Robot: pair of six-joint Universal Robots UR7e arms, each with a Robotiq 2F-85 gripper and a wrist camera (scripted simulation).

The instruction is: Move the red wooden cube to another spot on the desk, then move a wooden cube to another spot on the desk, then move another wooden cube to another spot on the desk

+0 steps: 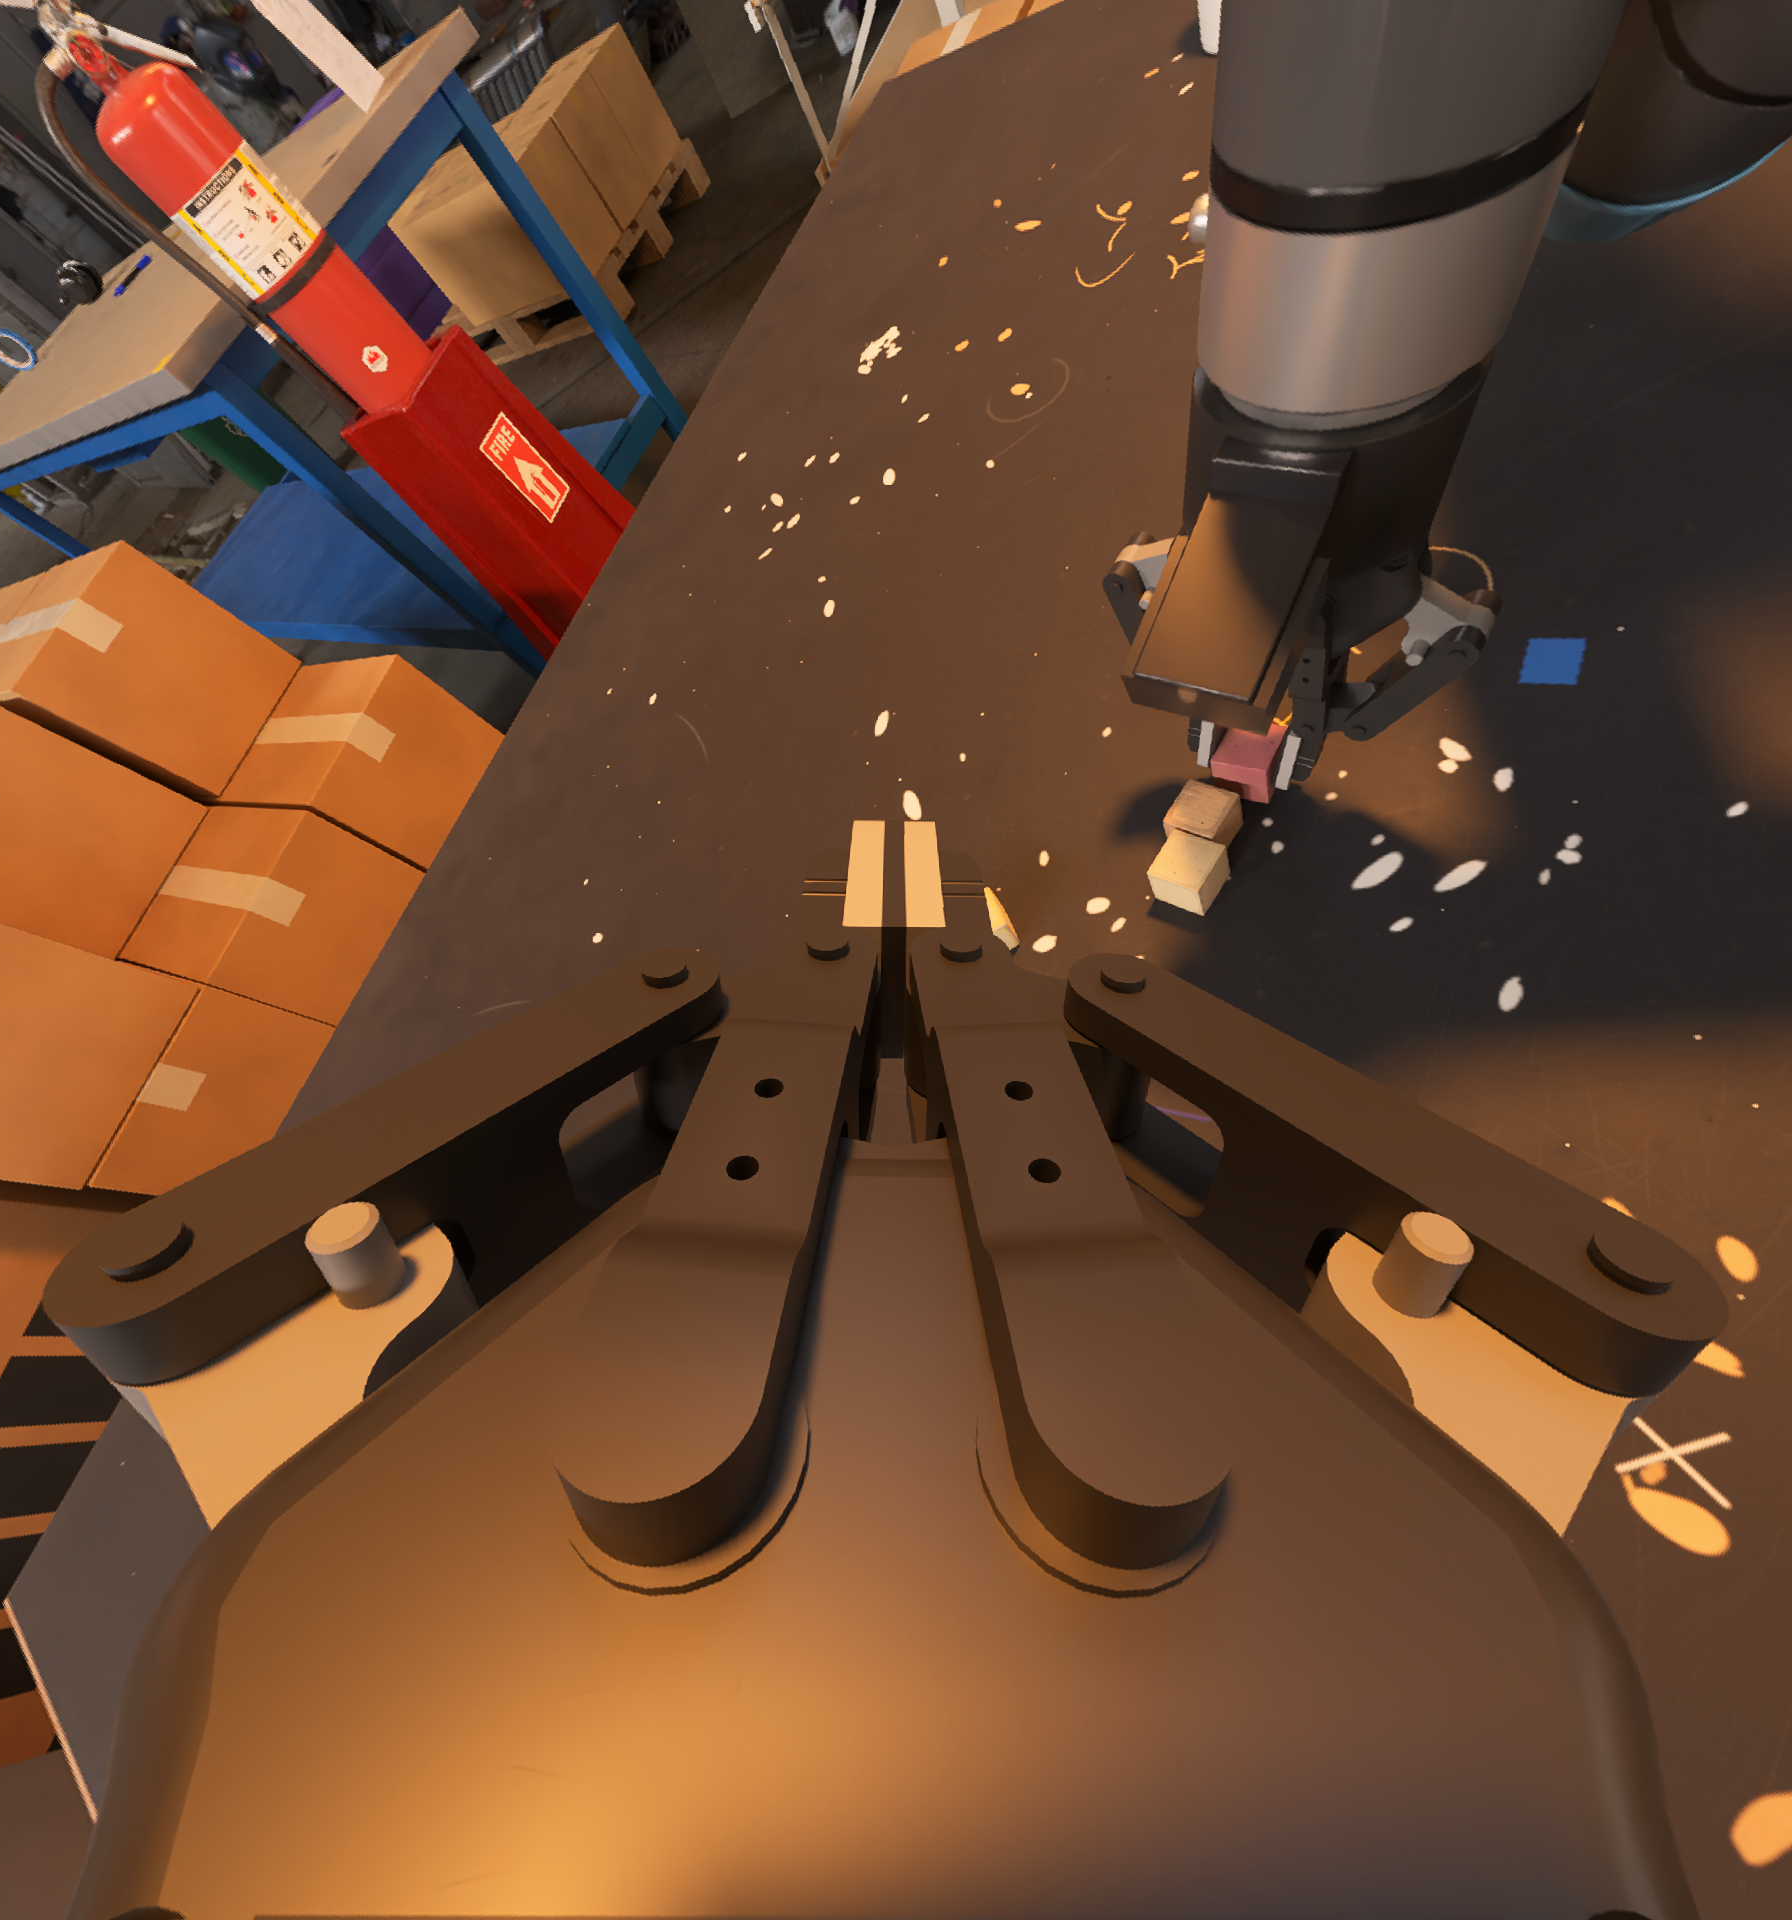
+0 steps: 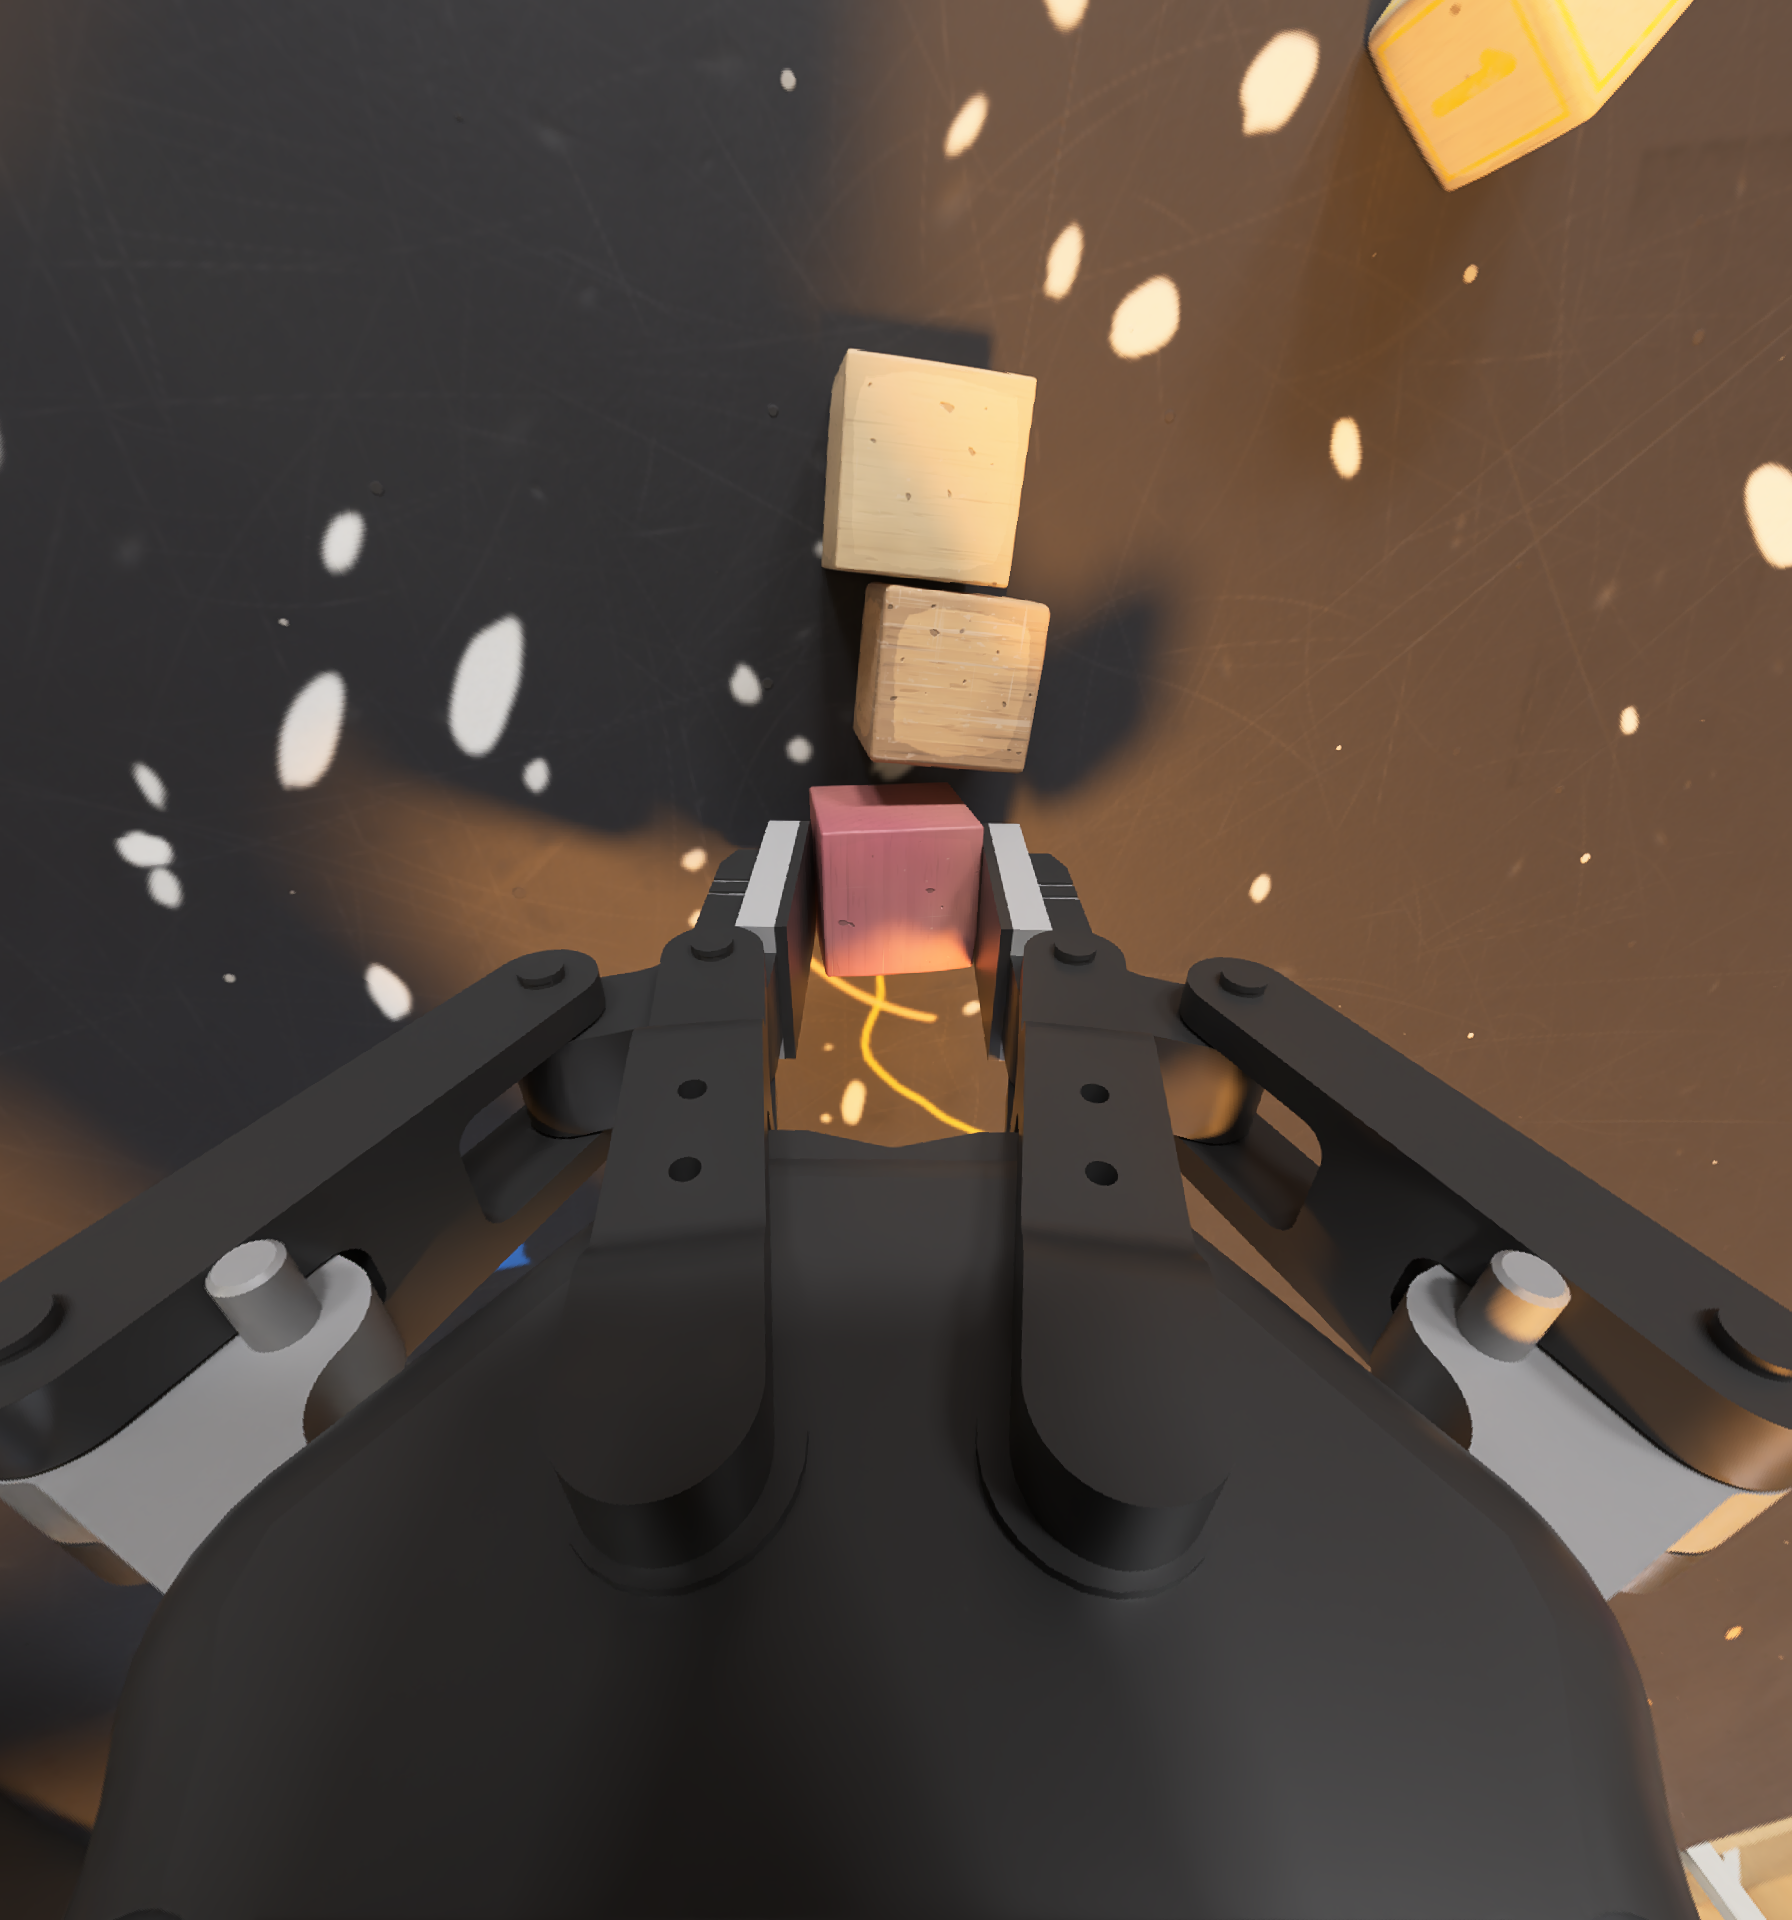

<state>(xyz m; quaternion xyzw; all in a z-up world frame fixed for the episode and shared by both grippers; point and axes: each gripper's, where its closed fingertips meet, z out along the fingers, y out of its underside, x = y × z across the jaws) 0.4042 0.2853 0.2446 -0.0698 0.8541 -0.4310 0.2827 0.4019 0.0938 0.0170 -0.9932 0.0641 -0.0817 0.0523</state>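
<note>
The red wooden cube (image 2: 894, 883) sits between my right gripper's (image 2: 894, 914) two pads, which press its sides low over the dark desk (image 2: 352, 312). I cannot tell whether the cube touches the desk. Just beyond it, in a line, are a tan wooden cube (image 2: 949, 675) and a paler wooden cube (image 2: 923, 468), close together. In the left wrist view the right gripper (image 1: 1250, 764) stands upright on the red cube (image 1: 1247, 764), with the tan cube (image 1: 1204, 810) and the pale cube (image 1: 1188, 873) beside it. My left gripper (image 1: 893, 873) is shut and empty, above the desk to their left.
A pale block with yellow markings (image 2: 1494, 83) lies past the cubes. A blue square mark (image 1: 1552, 660) is on the desk beyond the right gripper. The desk's left edge (image 1: 559, 665) drops off to stacked cardboard boxes (image 1: 144, 831), a fire extinguisher (image 1: 237, 208) and a blue-framed bench (image 1: 518, 187).
</note>
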